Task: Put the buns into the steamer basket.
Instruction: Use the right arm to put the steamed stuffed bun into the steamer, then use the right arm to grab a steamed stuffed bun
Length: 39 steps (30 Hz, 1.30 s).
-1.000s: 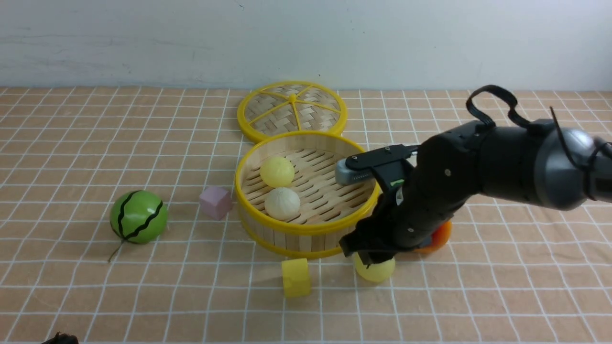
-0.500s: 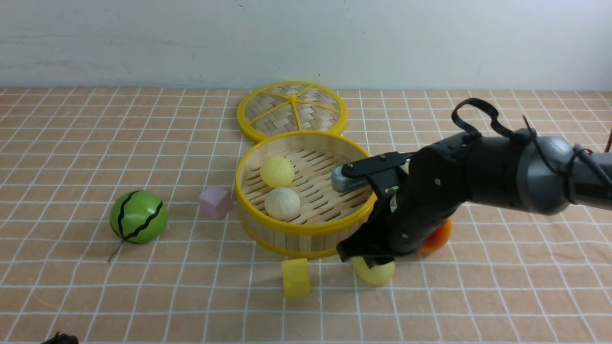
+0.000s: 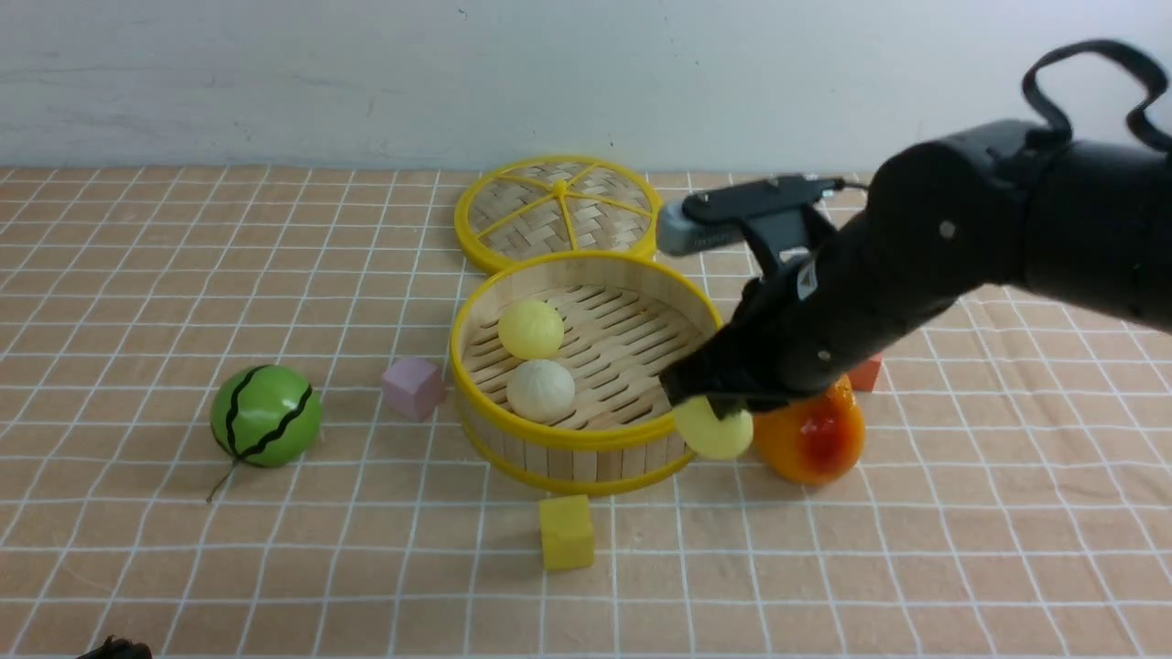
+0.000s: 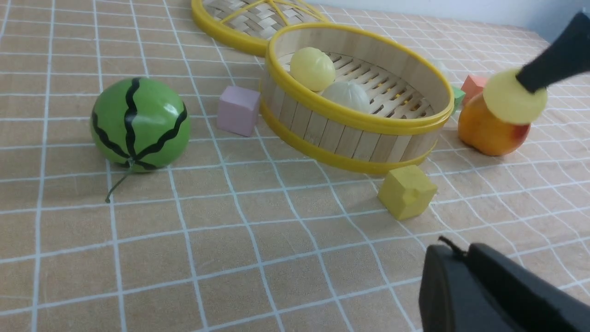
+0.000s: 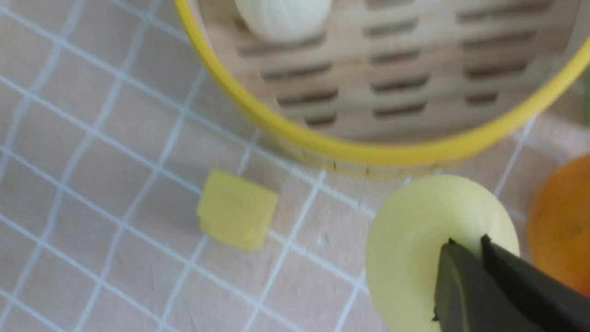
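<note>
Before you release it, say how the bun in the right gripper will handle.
Probably light: the right gripper holds the pale yellow bun aloft by a thin pinch. It shows no squashing, so likely firm, not floppy. Being round, it may roll on the slatted floor of the steamer basket.

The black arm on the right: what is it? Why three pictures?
It is a robot arm; its right gripper is pinching a pale yellow dough-like bun in the air beside the round bamboo steamer basket, where a yellow bun and an off-white bun lie. One picture looks forward from between the arms; the other two come from cameras on each wrist. Also on the checked cloth: a flat woven lid, green striped watermelon ball, orange pear, a pink cube, a yellow cube and a red cube.
</note>
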Motion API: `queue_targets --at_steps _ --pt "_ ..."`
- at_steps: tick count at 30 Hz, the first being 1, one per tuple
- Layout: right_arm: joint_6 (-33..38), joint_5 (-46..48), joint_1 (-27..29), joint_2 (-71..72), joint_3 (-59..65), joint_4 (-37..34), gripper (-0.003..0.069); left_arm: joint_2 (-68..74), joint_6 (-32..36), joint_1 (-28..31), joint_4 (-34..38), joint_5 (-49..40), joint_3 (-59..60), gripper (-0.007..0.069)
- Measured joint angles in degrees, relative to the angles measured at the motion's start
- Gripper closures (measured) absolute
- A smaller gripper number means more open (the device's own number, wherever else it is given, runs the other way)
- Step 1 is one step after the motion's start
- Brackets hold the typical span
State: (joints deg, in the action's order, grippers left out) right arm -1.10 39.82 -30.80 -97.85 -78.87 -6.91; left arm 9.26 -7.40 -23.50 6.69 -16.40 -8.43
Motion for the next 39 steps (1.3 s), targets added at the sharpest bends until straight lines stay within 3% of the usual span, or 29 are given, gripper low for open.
queue_targets --at_steps 7,13,15,20,24,27,31,39 --pt "2.43 -7.08 0.00 -7.85 -7.34 2.05 0.0649 0.00 0.00 0.00 0.00 0.00 0.00 0.0573" --pt "1.65 -7.74 0.00 -18.07 -12.21 6.17 0.0585 0.00 0.00 0.00 0.00 0.00 0.00 0.0571" --pt "1.54 -7.83 0.00 -19.38 -12.63 6.16 0.0543 0.00 0.00 0.00 0.00 0.00 0.00 0.0571" --pt "0.12 -6.69 0.00 -19.07 -12.81 4.40 0.0286 0.00 0.00 0.00 0.00 0.00 0.00 0.0571" --pt "-0.23 -4.88 0.44 -14.15 -13.47 5.11 0.0178 0.00 0.00 0.00 0.00 0.00 0.00 0.0571" --pt "-1.30 -2.84 2.34 -11.03 -13.87 7.34 0.0171 0.00 0.00 0.00 0.00 0.00 0.00 0.0571" --pt "-5.48 1.57 9.11 -10.95 -14.15 10.15 0.0200 0.00 0.00 0.00 0.00 0.00 0.00 0.0567" --pt "-6.06 -1.68 14.42 -20.07 -17.45 8.12 0.0265 0.00 0.00 0.00 0.00 0.00 0.00 0.0557"
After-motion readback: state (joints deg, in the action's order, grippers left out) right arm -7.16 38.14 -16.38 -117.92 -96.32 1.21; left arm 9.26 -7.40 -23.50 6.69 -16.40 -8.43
